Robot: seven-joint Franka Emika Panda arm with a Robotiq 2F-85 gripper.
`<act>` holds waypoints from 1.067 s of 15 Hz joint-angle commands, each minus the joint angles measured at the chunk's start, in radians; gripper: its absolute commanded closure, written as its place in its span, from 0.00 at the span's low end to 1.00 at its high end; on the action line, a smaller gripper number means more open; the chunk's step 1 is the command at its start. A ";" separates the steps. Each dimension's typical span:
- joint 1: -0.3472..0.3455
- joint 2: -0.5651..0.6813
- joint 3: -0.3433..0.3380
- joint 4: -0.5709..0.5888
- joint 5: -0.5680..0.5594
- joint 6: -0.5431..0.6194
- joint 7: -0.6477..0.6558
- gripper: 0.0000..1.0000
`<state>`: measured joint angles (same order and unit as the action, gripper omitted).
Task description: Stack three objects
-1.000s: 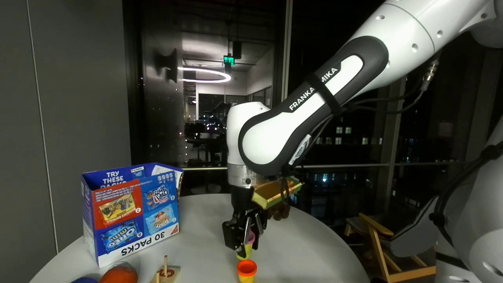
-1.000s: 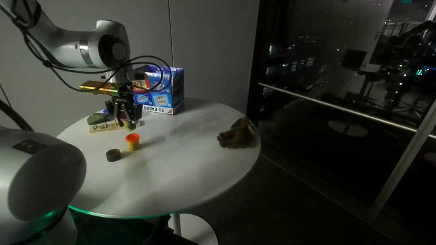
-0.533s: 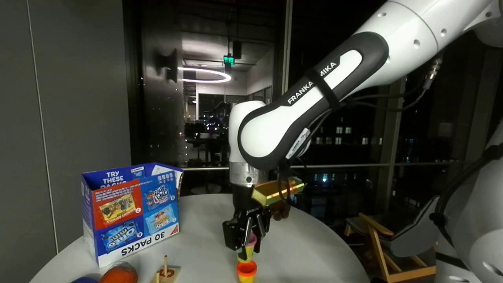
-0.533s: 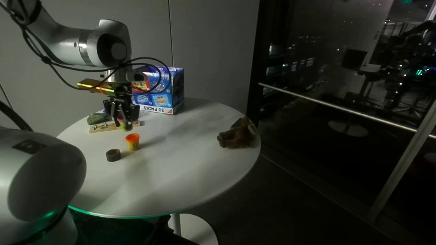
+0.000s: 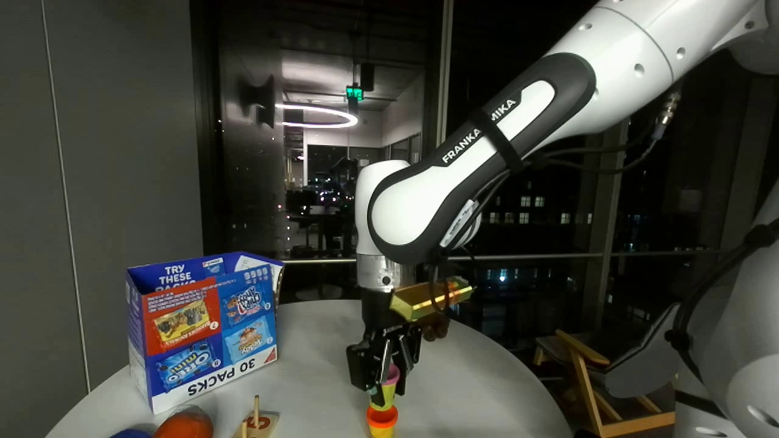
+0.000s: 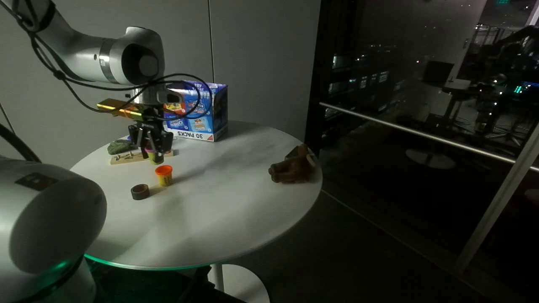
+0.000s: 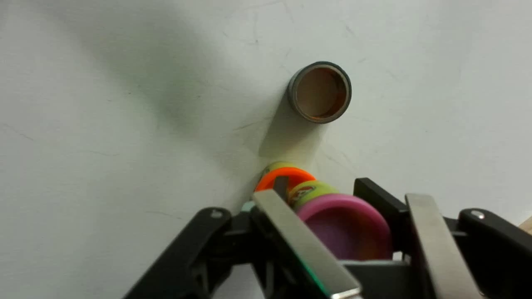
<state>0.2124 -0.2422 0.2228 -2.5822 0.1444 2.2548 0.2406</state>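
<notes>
1. Wrist view: the fingers (image 7: 376,197) have hold of a pink-lidded tub (image 7: 345,226), one on either side of it, parted only as wide as the tub.

2. Lid up, that tub leans slightly in an exterior view; its yellowish body shows below the pink. Its base does not touch the white worktop (image 6: 236,202).

3. Near it an orange-lidded tub (image 6: 164,176) stands upright on the worktop, seen in both exterior views. In the wrist view the fingers and the pink-lidded tub hide part of it; in an exterior view the two tubs show apart.

4. A dark ring (image 6: 140,195), much like a roll of tape, lies flat on the worktop with its hole facing up, near the orange-lidded tub but not touching it.

5. In an exterior view a pegged wooden strip (image 6: 126,159) lies beyond both tubs, a green lumpy thing (image 6: 119,146) just beside it.

6. A blue printed carton (image 5: 204,331) stands on the worktop in both exterior views.

7. A brown thing (image 6: 290,170), its kind hard to tell, lies by the worktop's rim in an exterior view, well apart from the tubs.
</notes>
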 commanded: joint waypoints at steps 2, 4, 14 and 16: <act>-0.006 0.015 -0.008 0.007 0.012 0.005 -0.010 0.80; -0.008 0.023 -0.009 0.007 0.009 0.009 -0.011 0.80; -0.019 0.055 -0.013 0.010 -0.002 0.037 -0.006 0.80; -0.020 0.059 -0.014 0.010 0.004 0.041 -0.003 0.30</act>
<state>0.1967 -0.1909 0.2132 -2.5815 0.1438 2.2762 0.2406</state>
